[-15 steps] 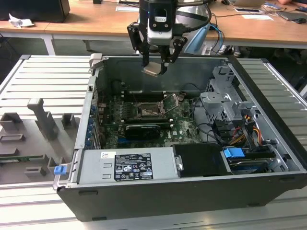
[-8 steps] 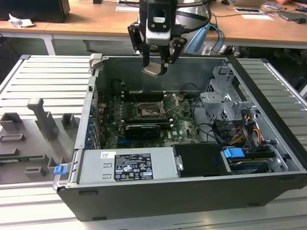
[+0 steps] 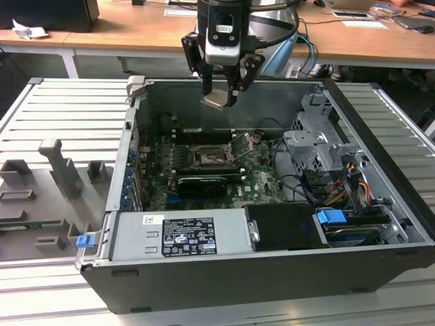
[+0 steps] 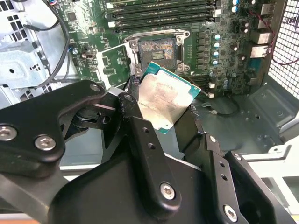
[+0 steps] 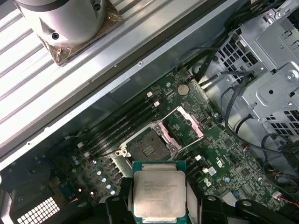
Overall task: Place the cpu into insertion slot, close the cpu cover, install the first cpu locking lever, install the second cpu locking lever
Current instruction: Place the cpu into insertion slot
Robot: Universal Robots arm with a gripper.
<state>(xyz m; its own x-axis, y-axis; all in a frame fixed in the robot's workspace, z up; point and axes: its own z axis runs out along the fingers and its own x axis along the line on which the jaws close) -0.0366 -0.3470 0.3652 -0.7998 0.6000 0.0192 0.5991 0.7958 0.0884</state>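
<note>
so, the cpu (image 3: 216, 102) is held up in the air by the pincer (image 3: 220, 95), above the open pc case (image 3: 224, 285) and close to its far wall in the exterior view. it's not touching anything below. the pincer is closed onto the chip from 2 opposite edges, with the jaws only as far apart as the chip is wide. in both wrist views the pale metal top of the cpu (image 4: 166, 100) (image 5: 159, 193) can be seen between the black fingers (image 4: 140, 135) (image 5: 119, 203), with a thin green rim showing around it.

the insertion slot (image 3: 206, 157) (image 4: 156, 50) (image 5: 145, 148) is found near the middle of the green motherboard (image 3: 262, 180), well below the chip, and it's left bare with its dark centre exposed. the cpu cover (image 3: 243, 146) (image 4: 111, 65) (image 5: 184, 128) is flipped open and stands up off 1 edge of the slot, so board can be seen through its window.

long black memory slots (image 5: 124, 123) are lined up just beside the slot on its far and near sides in the exterior view. a black graphics card (image 3: 200, 185) is seated nearer the case's front edge, and a silver power supply (image 3: 180, 234) is set along that front edge. the case is parked on a ribbed metal counter (image 3: 61, 109), and grey fixture blocks (image 3: 61, 170) are placed toward the counter's edge on the exterior view's left.
</note>
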